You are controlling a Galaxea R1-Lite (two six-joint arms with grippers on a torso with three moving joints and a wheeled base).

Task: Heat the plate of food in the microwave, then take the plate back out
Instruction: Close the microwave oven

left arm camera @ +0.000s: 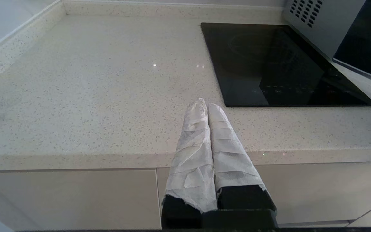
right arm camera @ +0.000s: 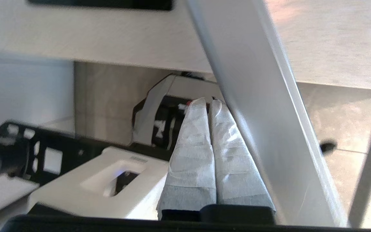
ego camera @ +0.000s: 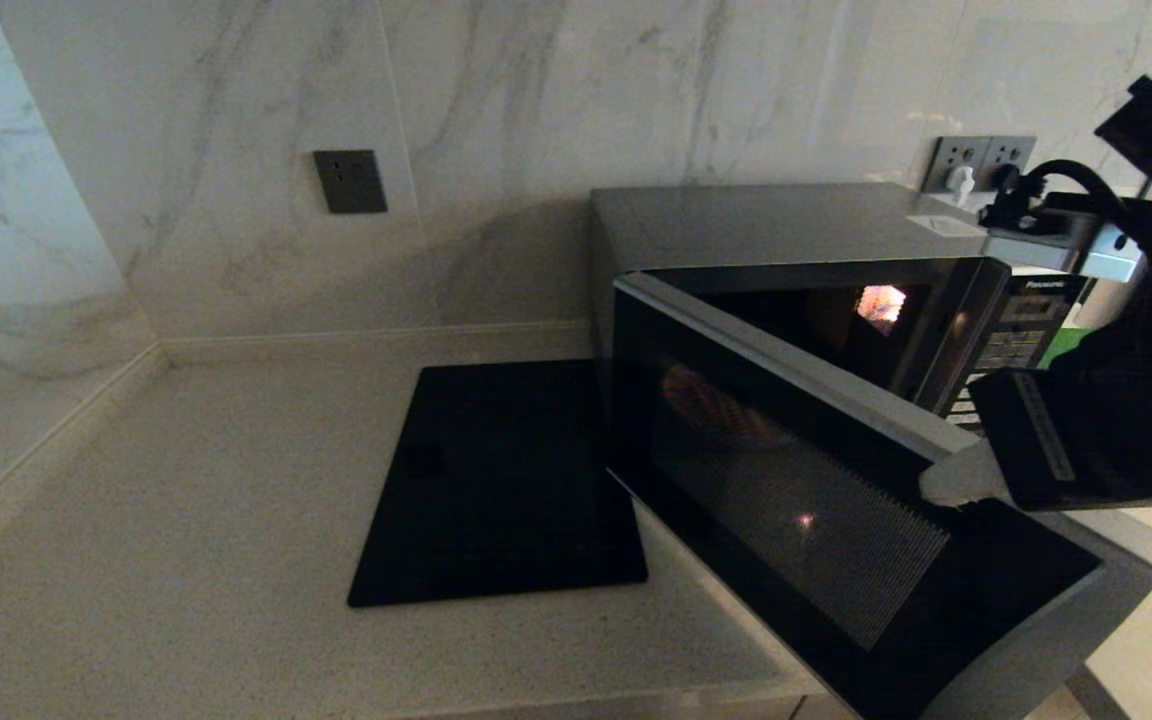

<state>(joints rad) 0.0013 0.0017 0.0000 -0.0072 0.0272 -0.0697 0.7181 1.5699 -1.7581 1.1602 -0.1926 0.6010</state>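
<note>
The silver-grey microwave (ego camera: 766, 225) stands at the back right of the counter. Its dark glass door (ego camera: 806, 500) hangs partly open, swung out toward me. Inside the dark cavity an orange-lit patch (ego camera: 881, 303) glows; I cannot make out the lilac plate of food itself. My right gripper (ego camera: 941, 482) is shut with nothing between its taped fingers, and it rests against the door's free edge. In the right wrist view, the right gripper (right arm camera: 208, 101) lies alongside the door's silver edge (right arm camera: 262, 112). My left gripper (left arm camera: 204, 103) is shut and empty, parked over the counter's front edge.
A flat black glass cooktop (ego camera: 506, 480) lies on the speckled counter left of the microwave, also visible as the cooktop (left arm camera: 279, 61) in the left wrist view. A dark wall socket (ego camera: 349, 181) and plugged outlets (ego camera: 981, 160) sit on the marble wall. The open door overhangs the counter's front edge.
</note>
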